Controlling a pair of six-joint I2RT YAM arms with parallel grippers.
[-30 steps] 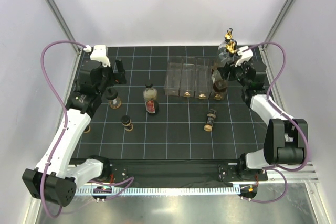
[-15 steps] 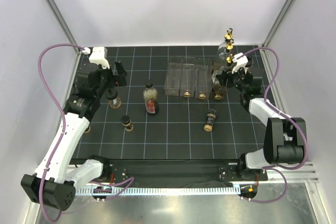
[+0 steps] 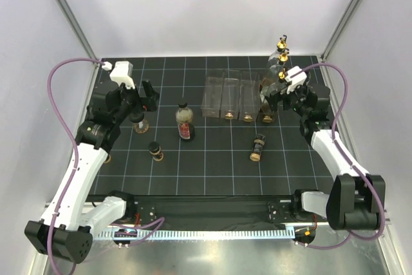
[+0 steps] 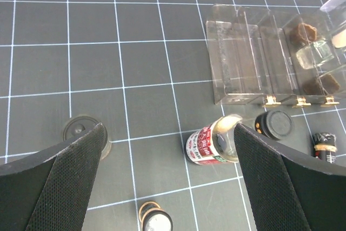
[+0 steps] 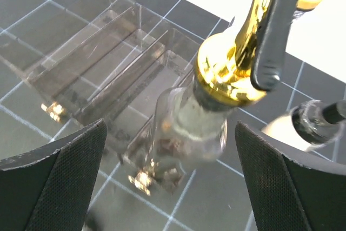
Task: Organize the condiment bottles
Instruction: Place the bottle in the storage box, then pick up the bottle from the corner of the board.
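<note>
- Left gripper (image 4: 167, 144): jaws spread wide with nothing between them, above the mat (image 4: 140, 41).
- Red-labelled bottle (image 4: 208, 144) stands left of the rack (image 3: 230, 96).
- Right gripper (image 5: 170, 147): jaws spread either side of a gold-spouted bottle (image 5: 192, 125) at the rack's right end.
- We note one brown bottle (image 3: 257, 147) lying in front of the rack.

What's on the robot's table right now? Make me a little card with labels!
mat: black with a white grid
rack: clear plastic, leftmost compartment looks empty
red-labelled bottle: upright, to the front left of the rack, apart from it
lying bottle: on its side, in front of the rack
gold-spout bottle: upright, at the rack's right end, between the right gripper's fingers
left gripper: open, holding nothing, above the mat
right gripper: open, fingers wide on both sides of the gold-spout bottle
</note>
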